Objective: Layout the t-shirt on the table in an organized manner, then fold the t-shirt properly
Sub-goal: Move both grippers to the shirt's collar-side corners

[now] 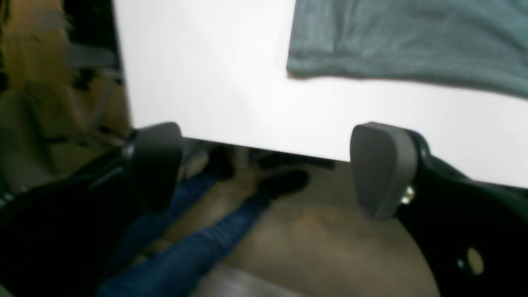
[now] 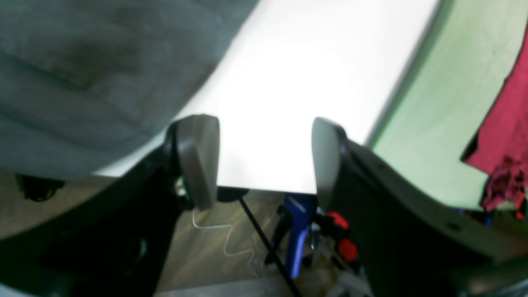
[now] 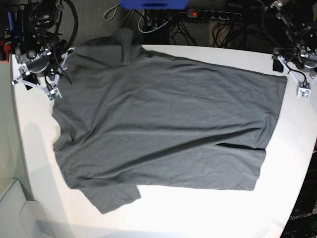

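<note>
The dark grey t-shirt (image 3: 163, 119) lies spread flat across the white table (image 3: 208, 208), one sleeve at the front left and the hem toward the right. My left gripper (image 3: 301, 89) hovers at the table's far right edge, just off the shirt's corner. In the left wrist view it (image 1: 268, 165) stands wide open and empty, with the shirt (image 1: 412, 41) ahead to the right. My right gripper (image 3: 52, 89) sits at the far left by the shirt's edge. Its wrist view shows it (image 2: 264, 161) open and empty, beside the shirt (image 2: 82, 82).
A power strip (image 3: 213, 15) and cables lie behind the table. A person's legs in blue jeans (image 1: 198, 247) show under the table edge. A blue clamp (image 2: 299, 231), a red cloth (image 2: 507, 123) and a green surface (image 2: 445, 103) lie beyond the left edge.
</note>
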{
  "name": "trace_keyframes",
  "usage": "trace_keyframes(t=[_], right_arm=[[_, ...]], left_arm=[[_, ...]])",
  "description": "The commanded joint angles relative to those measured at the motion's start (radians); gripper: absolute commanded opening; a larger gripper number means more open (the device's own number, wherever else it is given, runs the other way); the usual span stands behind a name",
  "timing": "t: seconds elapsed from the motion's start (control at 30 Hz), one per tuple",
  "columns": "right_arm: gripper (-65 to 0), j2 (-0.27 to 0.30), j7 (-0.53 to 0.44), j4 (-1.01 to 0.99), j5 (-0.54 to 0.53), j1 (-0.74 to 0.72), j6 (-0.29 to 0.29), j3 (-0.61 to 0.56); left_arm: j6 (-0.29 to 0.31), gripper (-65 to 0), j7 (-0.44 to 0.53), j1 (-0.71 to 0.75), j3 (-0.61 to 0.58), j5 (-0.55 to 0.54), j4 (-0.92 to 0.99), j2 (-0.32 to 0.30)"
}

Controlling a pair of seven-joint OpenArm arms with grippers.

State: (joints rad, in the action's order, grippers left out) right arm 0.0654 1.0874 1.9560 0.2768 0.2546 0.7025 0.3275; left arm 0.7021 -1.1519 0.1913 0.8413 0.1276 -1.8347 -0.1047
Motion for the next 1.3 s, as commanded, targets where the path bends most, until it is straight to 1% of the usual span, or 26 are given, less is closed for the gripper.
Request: trace_keyframes(t=[0.0, 0.03, 0.17, 0.3, 0.37, 0.5, 0.63, 0.8, 0.9, 0.97, 1.03, 1.27], right_arm=[[-28.9, -0.005, -0.006, 0.013, 0.002, -0.002, -0.004, 0.005], [-28.9, -0.011, -0.017, 0.013, 0.002, -0.002, -0.004, 0.006], [-28.9, -0.023, -0.054, 0.010, 0.002, 0.024, -0.004, 0.008], [-28.9, -0.023, -0.089, 0.010, 0.002, 0.045, -0.004, 0.008], [-28.9, -0.023, -0.097, 0.010, 0.002, 0.051, -0.004, 0.008], [-28.9, -0.023, -0.097, 0.010, 0.003, 0.055, -0.004, 0.008], [-28.9, -0.023, -0.097, 0.010, 0.003, 0.055, -0.004, 0.008], [-28.9, -0.023, -0.097, 0.009, 0.003, 0.055, -0.004, 0.008], [-28.9, -0.025, -0.097, 0.009, 0.003, 0.055, -0.004, 0.003], [-28.9, -0.028, -0.097, 0.009, 0.003, 0.055, -0.004, 0.002], [-28.9, -0.028, -0.097, 0.009, 0.003, 0.053, -0.004, 0.002], [-28.9, -0.026, -0.097, 0.009, 0.003, 0.053, -0.004, 0.002]], left_arm=[[-0.004, -1.9, 0.010, -0.023, 0.009, 0.002, 0.003, -0.014], [-0.004, -1.9, 0.025, -0.028, 0.011, 0.002, 0.026, -0.023], [-0.004, -1.9, 0.128, -0.029, 0.013, 0.002, 0.099, -0.023], [-0.004, -1.8, 0.180, -0.048, 0.045, -0.007, 0.171, -0.019], [-0.004, -1.8, 0.200, -0.059, 0.048, -0.042, 0.209, -0.019], [-0.004, -1.8, 0.218, -0.056, 0.054, -0.154, 0.237, -0.020], [-0.004, -1.8, 0.214, -0.054, 0.129, -0.265, 0.221, -0.011], [-0.004, -1.8, 0.223, -0.065, 0.224, -0.348, 0.275, -0.020], [-0.004, -1.8, 0.250, -0.077, 0.240, -0.403, 0.335, -0.034], [-0.004, -1.8, 0.295, -0.082, 0.238, -0.421, 0.382, -0.036], [-0.004, -1.8, 0.312, -0.085, 0.237, -0.423, 0.415, -0.036], [-0.004, -1.8, 0.318, -0.112, 0.235, -0.418, 0.476, -0.034]])
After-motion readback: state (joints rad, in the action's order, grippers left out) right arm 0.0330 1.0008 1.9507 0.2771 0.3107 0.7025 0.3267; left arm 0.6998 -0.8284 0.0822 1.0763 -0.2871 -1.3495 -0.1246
